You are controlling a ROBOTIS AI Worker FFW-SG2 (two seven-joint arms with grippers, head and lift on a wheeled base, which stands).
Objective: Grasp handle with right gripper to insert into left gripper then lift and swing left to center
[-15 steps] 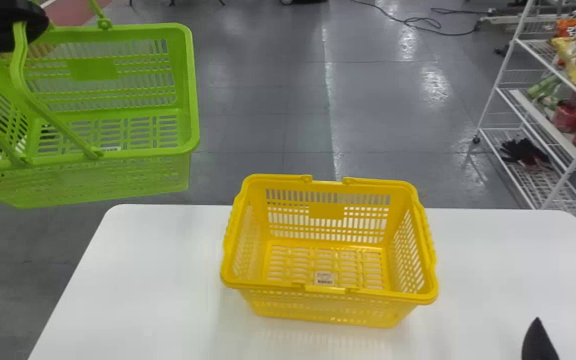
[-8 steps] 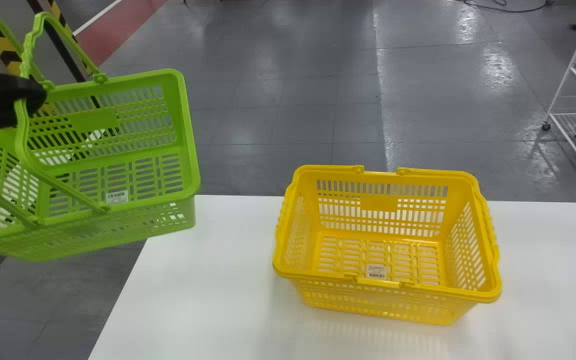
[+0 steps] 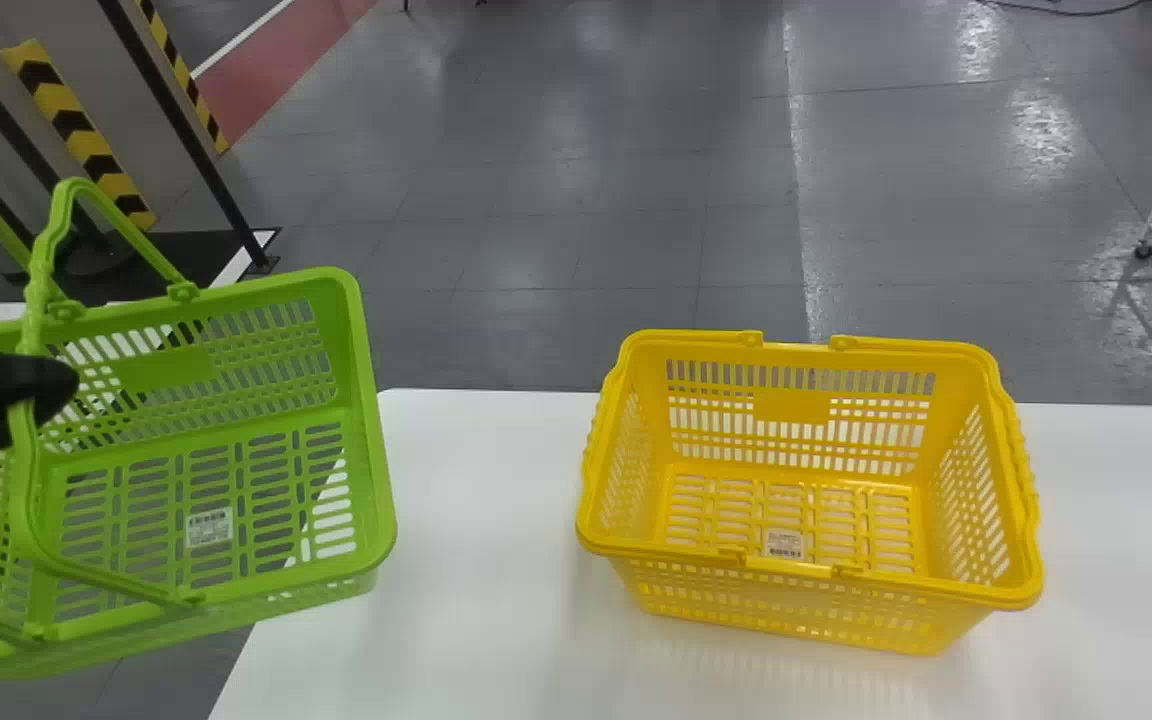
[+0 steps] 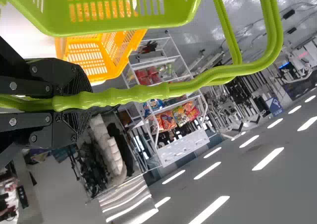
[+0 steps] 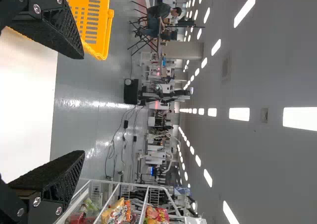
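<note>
Green basket (image 3: 164, 370): hanging beside the left end of my counter (image 3: 456, 560), mouth up and a little tilted; I judge it's carried by the handle (image 4: 131, 94) so the body can swing freely.
Left end effector (image 4: 80, 102): narrow, clamped around the handle's ribbed stretch – probably gripped there because the ridges resist slipping and the load hangs beneath.
Right end effector (image 5: 83, 104): wide, with nothing between its fingers, above the counter's right side; I read its part, feeding the handle across, as done.
Yellow basket (image 3: 791, 405): upright on the counter, well apart from the green one, its handles folded down onto the rim, likely to leave the mouth open.
Swing down to the left: my step in hand, by my reading, and near the end. I'd bring the load down slowly – too quick and the green basket could sway into the yellow one or catch the counter's edge.
</note>
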